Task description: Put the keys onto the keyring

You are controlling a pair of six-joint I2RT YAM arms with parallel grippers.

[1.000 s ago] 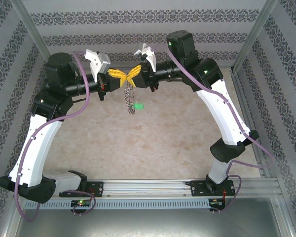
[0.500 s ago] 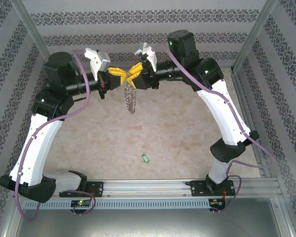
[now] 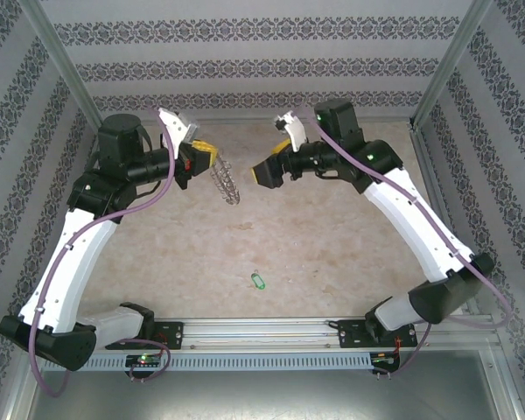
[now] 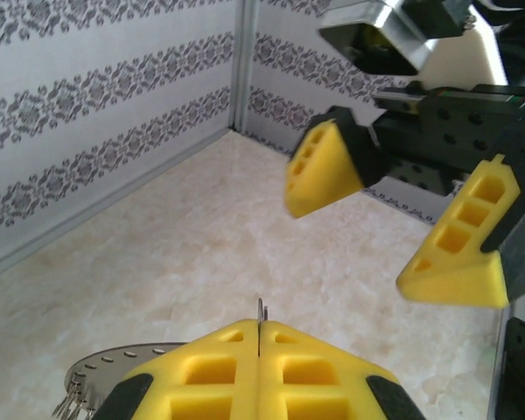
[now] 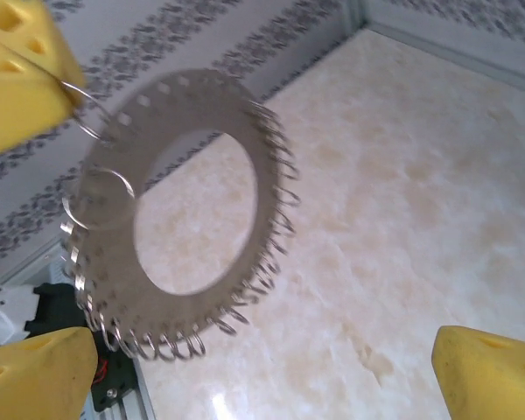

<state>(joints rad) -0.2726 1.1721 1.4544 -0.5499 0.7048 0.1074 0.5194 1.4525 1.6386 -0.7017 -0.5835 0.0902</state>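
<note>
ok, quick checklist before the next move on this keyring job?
1. Left gripper holding the keyring: ok, shut on its edge, and the ring hangs below the fingertips.
2. Right gripper free to pick: ok, open with nothing between the fingers.
3. Right gripper apart from the keyring: ok, there is a visible gap between them.
4. Green key in hand: not ok, it lies on the table near the arm bases, away from both grippers.
5. Which way the key's blade points, for the grasp: cannot tell, too small in the top view.
</note>
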